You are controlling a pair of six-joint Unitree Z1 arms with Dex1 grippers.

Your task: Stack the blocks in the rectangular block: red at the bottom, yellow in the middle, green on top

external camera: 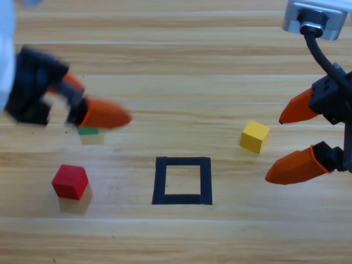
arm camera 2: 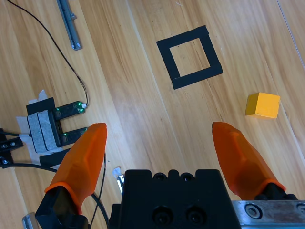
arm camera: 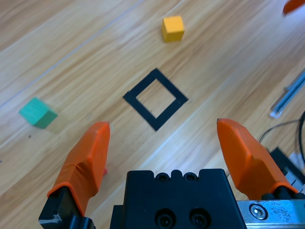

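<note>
At the far left of the high view the left gripper (external camera: 102, 107) hangs over the wooden table (external camera: 176, 242), blurred, its jaws pointing toward the middle. Its own wrist view shows the two orange jaws spread wide with nothing between them. Under its lower jaw in the high view peeks the green cube (external camera: 88, 131), mostly covered; from the left wrist the same cube (arm camera: 37, 112) sits alone on bare wood, well apart from the tape outline.

Below and slightly left of the green one lies the red cube (external camera: 70, 181), resting flat on the table, apart from everything else. In the left wrist view only a sliver of red shows beside the left jaw, too small to read.

Toward the centre is the rectangular block (external camera: 182, 180), a hollow outline of black tape stuck flat on the boards, with only bare wood inside it.

Right of that and farther up sits the yellow cube (external camera: 254, 136), turned a little askew to the outline and not touching it.

At the right edge the right gripper (external camera: 285, 147) hovers near the yellow cube, jaws parted wide and empty, with a black cable running up to a grey box (external camera: 314, 17) at the top.

The table is pale planks with a long grain. The right wrist view shows a thin black wire (arm camera 2: 57, 45), a metal rail (arm camera 2: 66, 24) and a small taped device (arm camera 2: 52, 125) lying on it.
</note>
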